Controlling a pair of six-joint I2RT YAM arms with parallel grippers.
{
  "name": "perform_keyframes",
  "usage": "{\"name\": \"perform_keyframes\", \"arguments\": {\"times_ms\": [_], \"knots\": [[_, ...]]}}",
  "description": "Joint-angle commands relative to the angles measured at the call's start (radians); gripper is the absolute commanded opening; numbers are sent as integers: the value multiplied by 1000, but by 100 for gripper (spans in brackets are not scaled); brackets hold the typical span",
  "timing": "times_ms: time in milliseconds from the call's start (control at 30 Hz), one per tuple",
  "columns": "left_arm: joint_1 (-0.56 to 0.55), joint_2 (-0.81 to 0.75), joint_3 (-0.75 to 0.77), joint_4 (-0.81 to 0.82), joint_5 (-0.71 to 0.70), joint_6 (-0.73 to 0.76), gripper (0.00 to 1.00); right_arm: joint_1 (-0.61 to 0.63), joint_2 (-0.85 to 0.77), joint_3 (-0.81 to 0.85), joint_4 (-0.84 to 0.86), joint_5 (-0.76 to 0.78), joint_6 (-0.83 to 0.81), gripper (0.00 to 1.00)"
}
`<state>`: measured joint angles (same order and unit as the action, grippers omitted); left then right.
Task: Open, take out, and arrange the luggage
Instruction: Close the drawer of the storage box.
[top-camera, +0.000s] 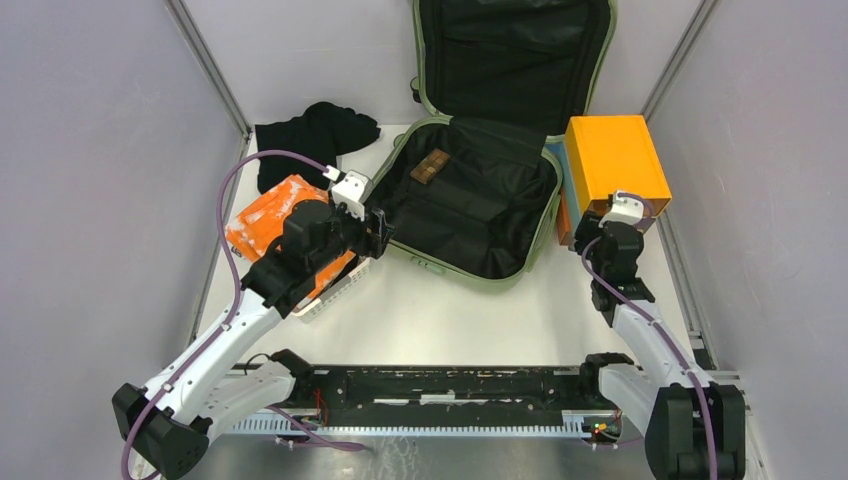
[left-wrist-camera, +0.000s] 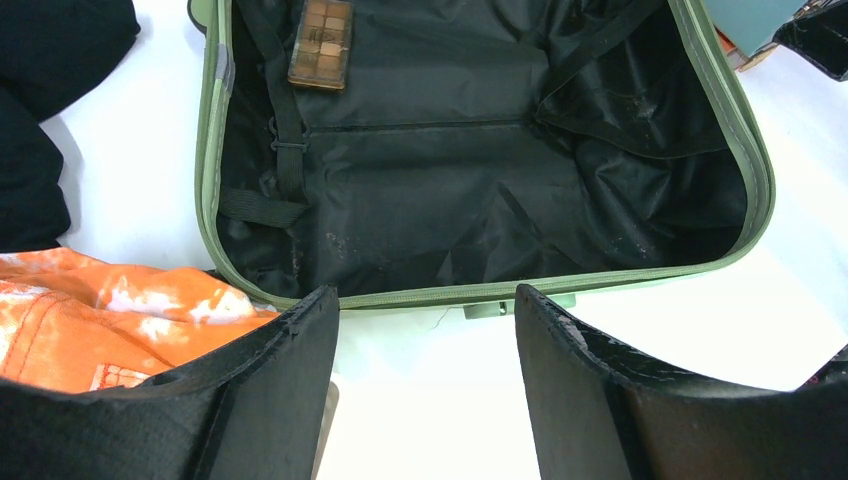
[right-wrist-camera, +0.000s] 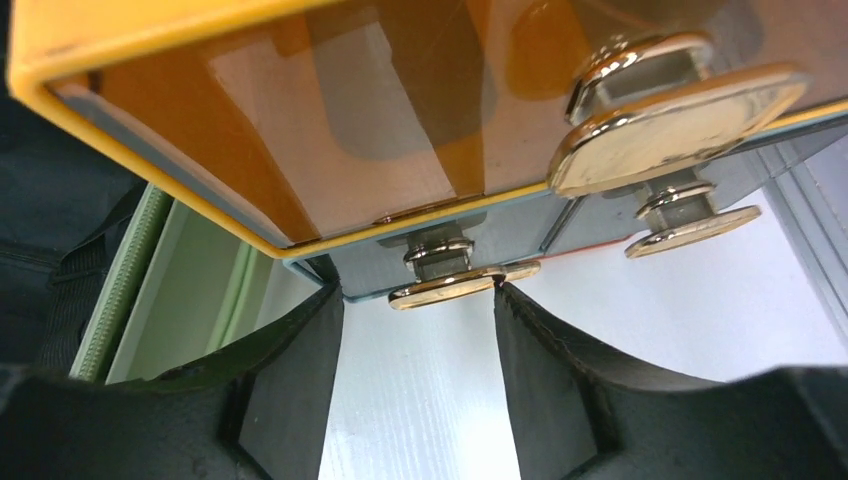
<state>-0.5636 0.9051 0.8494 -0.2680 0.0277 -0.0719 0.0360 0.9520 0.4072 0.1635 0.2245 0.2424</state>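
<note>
Luggage (top-camera: 470, 200) lies unzipped at the middle of the table's (top-camera: 450, 320) far edge, its lid raised against the back wall, with a robot claw open on either side.
The left gripper (left-wrist-camera: 425, 300), jaws wide with nothing between them, hovers at the case's near-left corner above a white basket (top-camera: 335, 295) holding an orange cloth (top-camera: 270, 215); a black garment (top-camera: 310, 135) lies by the table's far-left corner. The right gripper (right-wrist-camera: 418, 300), jaws apart and gripping nothing, faces a gold knob (right-wrist-camera: 460, 285) of a blue-grey box under an orange one (top-camera: 615, 155) standing against the case's right side. A small brown palette (top-camera: 430, 166) rests on the black lining.
</note>
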Motion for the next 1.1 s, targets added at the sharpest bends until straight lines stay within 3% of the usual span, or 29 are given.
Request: {"name": "perform_keyframes", "arguments": {"times_ms": [0, 267, 400, 700, 767, 900, 1067], "knots": [[-4, 0, 4, 27, -8, 20, 72, -12, -48, 54, 147, -84, -34, 64], [-4, 0, 2, 30, -6, 20, 72, -14, -209, 70, 4, -244, -40, 65], [-4, 7, 4, 32, 11, 17, 71, -13, -283, 145, -108, -291, -70, 72], [-4, -4, -1, 33, 4, 15, 71, -30, -200, 353, -202, -303, -3, 71], [-4, -8, -2, 33, 0, 14, 72, -70, -188, 381, -192, -305, 41, 71], [-4, -10, -2, 34, 1, 14, 71, -146, -168, 481, -239, -147, 68, 73], [-4, -10, 0, 36, 18, 12, 71, -353, -60, 537, -197, -264, 154, 72]]}}
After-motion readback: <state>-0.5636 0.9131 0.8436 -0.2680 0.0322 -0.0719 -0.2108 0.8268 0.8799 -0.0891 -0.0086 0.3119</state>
